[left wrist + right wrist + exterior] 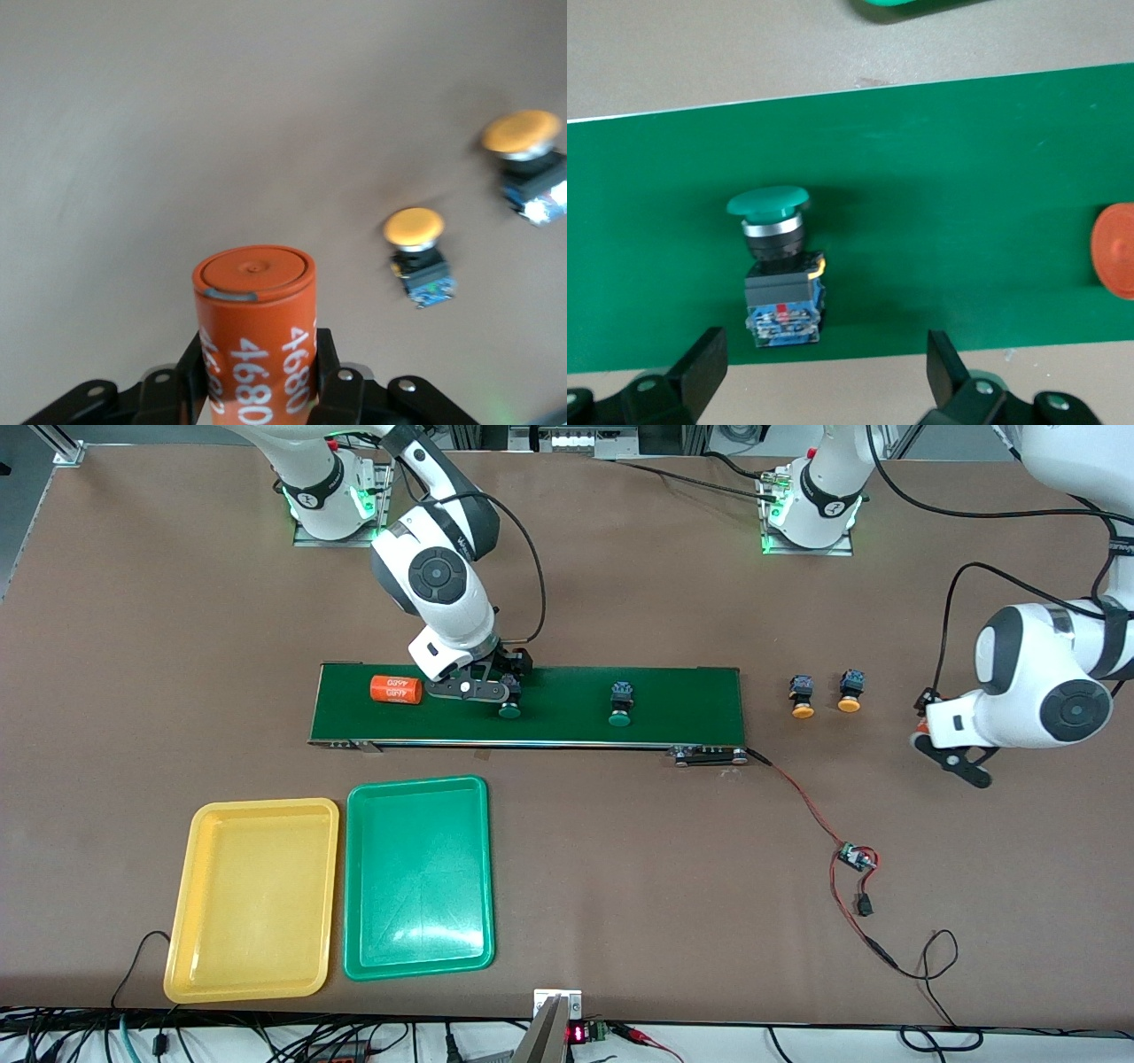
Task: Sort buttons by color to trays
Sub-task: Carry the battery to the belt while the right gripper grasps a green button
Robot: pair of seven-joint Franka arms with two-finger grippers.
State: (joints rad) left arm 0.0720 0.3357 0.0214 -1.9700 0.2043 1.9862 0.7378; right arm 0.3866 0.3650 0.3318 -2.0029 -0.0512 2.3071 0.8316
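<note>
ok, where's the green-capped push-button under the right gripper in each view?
Front view: green-capped push-button switch lies on the long dark green belt, under the open right gripper, beside the orange cylinder with white numerals.
Right wrist view: same button on the belt, between the open fingers.
Left wrist view: not in it.
Shared landmark: the belt.

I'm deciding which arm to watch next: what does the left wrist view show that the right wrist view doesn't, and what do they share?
Only the left wrist view: the left gripper shut on an orange cylinder with white numerals, and two orange-yellow buttons on the bare brown table.

Only the right wrist view: the open right gripper over a green button lying on the dark green belt, with a second orange cylinder at the frame's edge.

Shared: only the brown table.
</note>
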